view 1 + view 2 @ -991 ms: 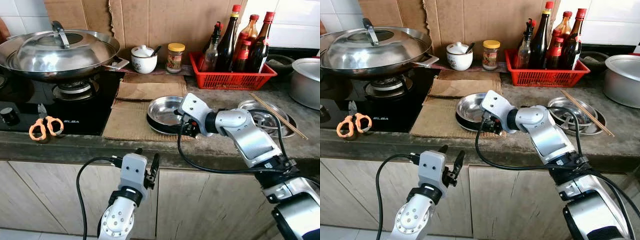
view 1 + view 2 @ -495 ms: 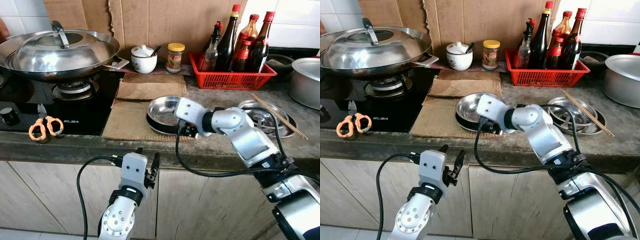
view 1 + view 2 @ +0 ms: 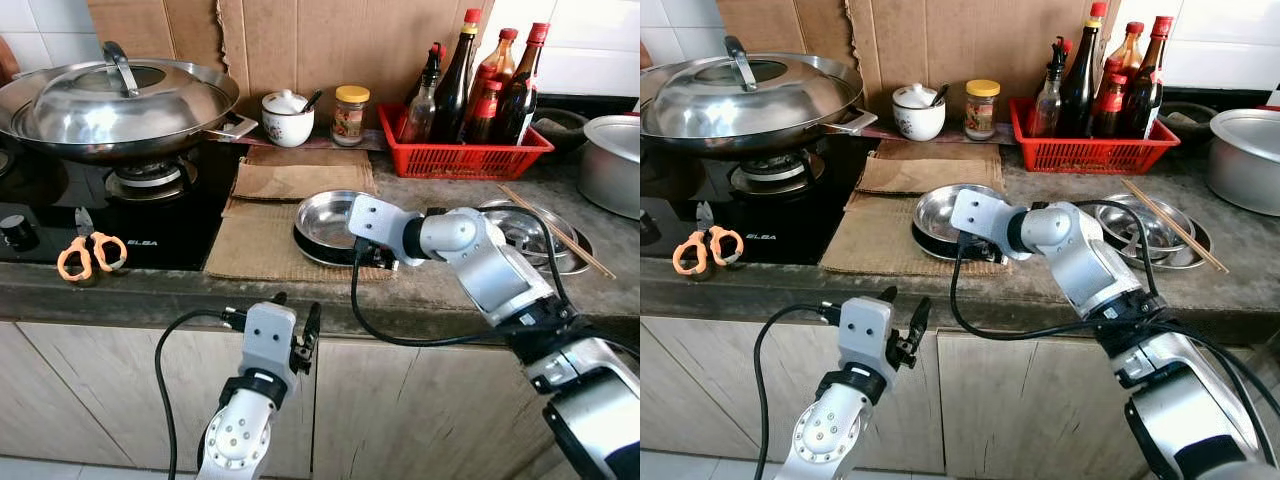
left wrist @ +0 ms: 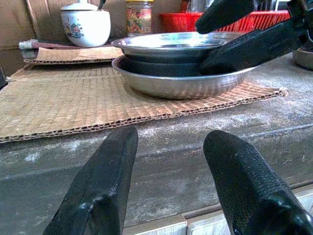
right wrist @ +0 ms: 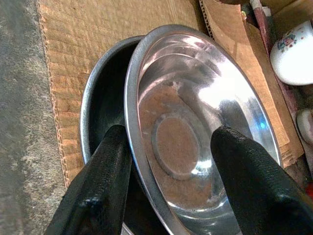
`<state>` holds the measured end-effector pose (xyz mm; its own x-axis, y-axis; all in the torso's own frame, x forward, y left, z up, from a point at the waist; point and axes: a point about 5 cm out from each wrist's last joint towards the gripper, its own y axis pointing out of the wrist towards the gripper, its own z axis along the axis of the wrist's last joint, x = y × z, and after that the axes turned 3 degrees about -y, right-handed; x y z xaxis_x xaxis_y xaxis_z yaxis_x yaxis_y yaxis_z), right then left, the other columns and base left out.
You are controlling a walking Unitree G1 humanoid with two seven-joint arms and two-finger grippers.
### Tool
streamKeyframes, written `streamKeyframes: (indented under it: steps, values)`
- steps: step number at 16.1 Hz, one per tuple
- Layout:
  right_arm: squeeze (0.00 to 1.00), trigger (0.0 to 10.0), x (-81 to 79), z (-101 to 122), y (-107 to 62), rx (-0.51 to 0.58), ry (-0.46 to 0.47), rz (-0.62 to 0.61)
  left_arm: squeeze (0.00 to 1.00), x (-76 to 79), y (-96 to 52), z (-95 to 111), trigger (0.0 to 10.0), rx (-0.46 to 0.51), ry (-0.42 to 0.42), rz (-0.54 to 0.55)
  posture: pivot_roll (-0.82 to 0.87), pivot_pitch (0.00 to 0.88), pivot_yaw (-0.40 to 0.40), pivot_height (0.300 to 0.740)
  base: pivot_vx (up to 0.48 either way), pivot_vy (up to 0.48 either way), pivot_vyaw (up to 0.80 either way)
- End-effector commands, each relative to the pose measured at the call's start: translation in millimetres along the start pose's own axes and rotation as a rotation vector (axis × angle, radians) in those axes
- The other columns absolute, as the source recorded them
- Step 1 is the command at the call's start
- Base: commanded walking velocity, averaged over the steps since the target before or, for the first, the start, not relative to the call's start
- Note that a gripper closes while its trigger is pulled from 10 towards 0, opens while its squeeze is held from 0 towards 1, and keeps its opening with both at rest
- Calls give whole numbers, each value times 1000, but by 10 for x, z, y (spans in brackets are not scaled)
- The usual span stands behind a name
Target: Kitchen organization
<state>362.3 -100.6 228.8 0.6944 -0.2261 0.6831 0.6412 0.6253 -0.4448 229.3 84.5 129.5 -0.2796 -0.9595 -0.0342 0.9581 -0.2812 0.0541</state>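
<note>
While the upper steel dish [image 3: 330, 218] sat nested in a darker dish [image 5: 100, 105] on the cardboard mat [image 3: 262, 250] near the counter's front, the right gripper [image 5: 166, 161] straddled its near rim, one finger under the rim, one over the bowl, spread and not yet pinching. The dish lay straight ahead of those fingers. The left gripper [image 4: 168, 161] hung open in front of the counter edge, farther off. Its wrist camera showed the stack side-on, with the right fingers [image 4: 254, 46] at the rim; the right wrist camera showed the dish's shiny inside.
</note>
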Motion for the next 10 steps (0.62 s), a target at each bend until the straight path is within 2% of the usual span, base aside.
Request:
streamKeyframes:
  steps: [1, 3, 4, 5, 10]
  values:
    - [0, 7490, 85, 58, -18, 1, -34, -18, 0, 18, 13, 9, 10000, 4, -3, -2, 72, 0, -66, 740, 0, 0, 0]
    - [0, 10000, 95, 83, -11, 0, -62, -8, 0, 21, 16, 9, 10000, 5, -4, -1, 72, 0, -68, 740, 0, 0, 0]
    - [0, 4588, 98, 94, -8, 1, -71, -3, 0, 23, 17, 11, 10000, 6, -5, -1, 70, 0, -68, 740, 0, 0, 0]
    - [0, 0, 101, 103, -9, 3, -77, -1, 0, 23, 17, 10, 10000, 7, -5, -1, 70, 0, -69, 740, 0, 0, 0]
    - [0, 0, 148, 145, -10, 17, -82, -11, 0, 15, 26, 10, 10000, 7, -4, 3, 68, 0, -71, 740, 0, 0, 0]
